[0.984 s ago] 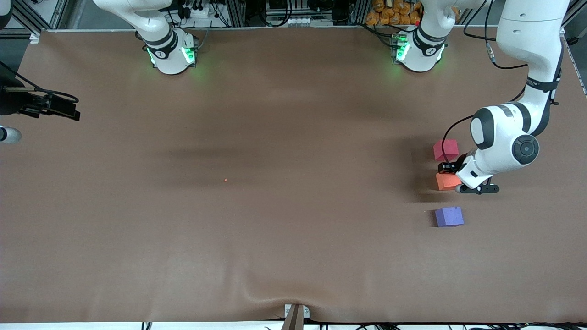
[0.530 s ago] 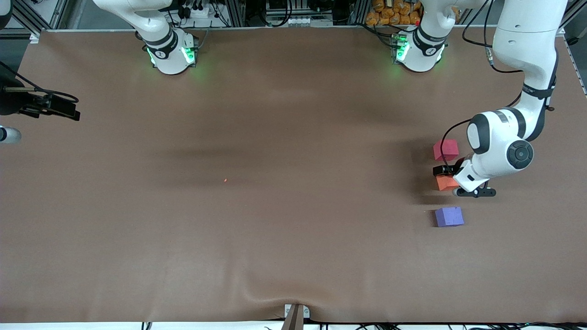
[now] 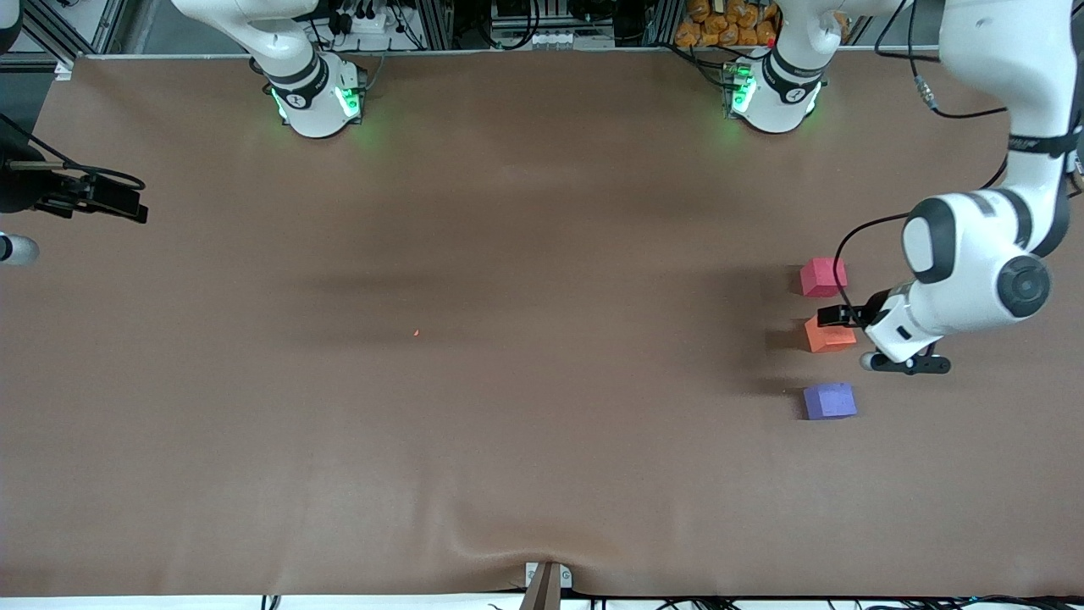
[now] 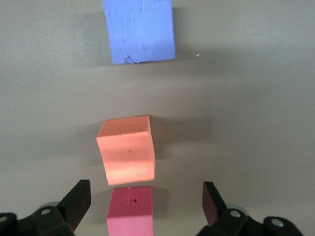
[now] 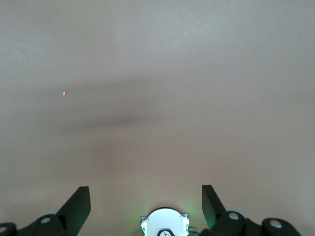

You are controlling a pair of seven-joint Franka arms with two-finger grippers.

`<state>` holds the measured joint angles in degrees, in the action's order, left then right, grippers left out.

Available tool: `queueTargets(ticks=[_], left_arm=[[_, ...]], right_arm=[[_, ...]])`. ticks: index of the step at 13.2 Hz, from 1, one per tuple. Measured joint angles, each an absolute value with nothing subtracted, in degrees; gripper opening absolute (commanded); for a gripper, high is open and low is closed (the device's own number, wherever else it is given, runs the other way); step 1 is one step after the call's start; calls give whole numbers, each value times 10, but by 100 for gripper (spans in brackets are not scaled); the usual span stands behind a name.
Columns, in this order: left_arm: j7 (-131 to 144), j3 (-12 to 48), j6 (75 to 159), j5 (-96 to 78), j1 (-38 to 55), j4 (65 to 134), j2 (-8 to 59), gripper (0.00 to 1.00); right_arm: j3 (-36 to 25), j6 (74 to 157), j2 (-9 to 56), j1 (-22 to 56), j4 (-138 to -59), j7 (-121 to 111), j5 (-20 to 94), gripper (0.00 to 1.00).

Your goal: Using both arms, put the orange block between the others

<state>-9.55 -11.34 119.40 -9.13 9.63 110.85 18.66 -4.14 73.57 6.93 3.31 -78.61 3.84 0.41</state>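
The orange block [image 3: 830, 334] [image 4: 127, 147] stands on the brown table in a line between the others. The red-pink cube [image 3: 823, 276] [image 4: 130, 211] lies farther from the front camera and the purple-blue cube [image 3: 829, 401] [image 4: 139, 30] nearer. My left gripper [image 3: 838, 316] [image 4: 146, 196] hangs open above the red-pink and orange cubes, with nothing between its fingers and clear of both. My right gripper [image 5: 145, 196] waits open above bare table, holding nothing.
A tiny orange speck [image 3: 415, 332] [image 5: 64, 93] lies mid-table. Both arm bases [image 3: 315, 100] [image 3: 771, 95] glow green along the edge farthest from the front camera. A small bracket [image 3: 546, 580] sits at the nearest table edge.
The left gripper has opened and let go of the orange block, then risen and drawn back toward the left arm's end. The block stays between the two cubes. The right arm has not moved.
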Motion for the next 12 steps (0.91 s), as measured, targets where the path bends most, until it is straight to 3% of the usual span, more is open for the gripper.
queueTargets(ticks=[4,6,9,12], left_arm=[[-96,-112,1157,-91,97,1092,102,100],[-88,-112,1081,-72,97,1049,73,100],[-45,-87,985,-21,98,970,63,100],[-2,-50,942,-3,100,924,64,100]], right_arm=[[-42,736,69,33,-786,38,4,100],[-42,736,69,33,-786,38,4,100],[-42,736,69,33,-786,38,4,100],[-42,736,69,33,-786,38,4,100]])
